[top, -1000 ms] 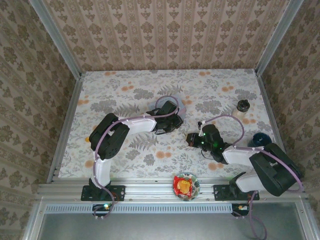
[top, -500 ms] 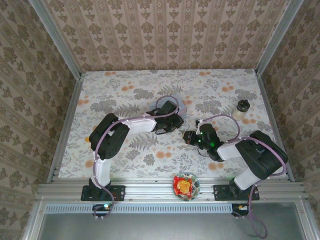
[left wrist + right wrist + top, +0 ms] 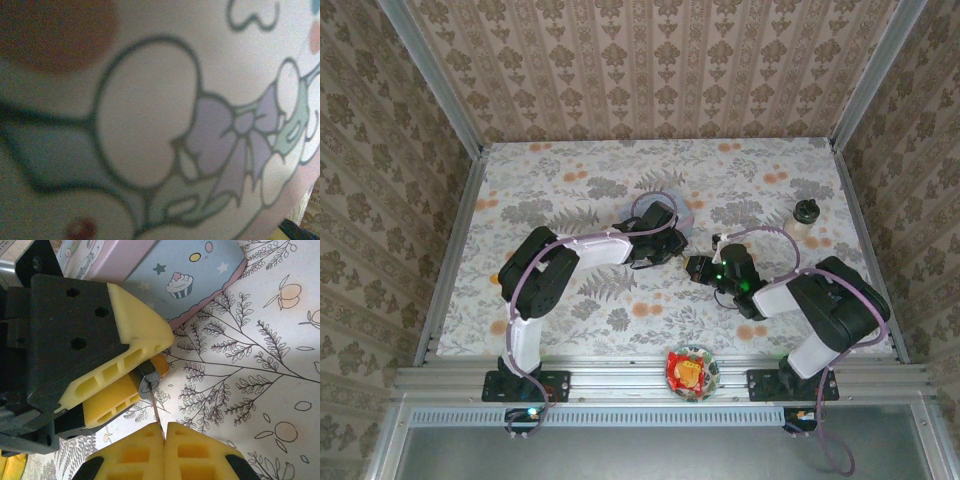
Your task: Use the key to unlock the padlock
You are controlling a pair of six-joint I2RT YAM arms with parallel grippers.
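Right gripper (image 3: 165, 434) has its fingers pressed tight on the key (image 3: 155, 412), a thin sliver whose tip meets the padlock (image 3: 148, 379). The padlock is clamped in the left gripper (image 3: 161, 359), crowded just beside one pale blue tin (image 3: 190, 275) on the floral surface (image 3: 260, 365). One black-capped bottle (image 3: 806, 212) stands well apart, and one bowl (image 3: 692, 372) is at the near edge.

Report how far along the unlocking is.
Done: the left end effector grips the padlock, and the right end effector is shut on the key. In hand: the key's tip meets the padlock's face; how deep, I cannot tell. Left: turning it and popping the lock open.
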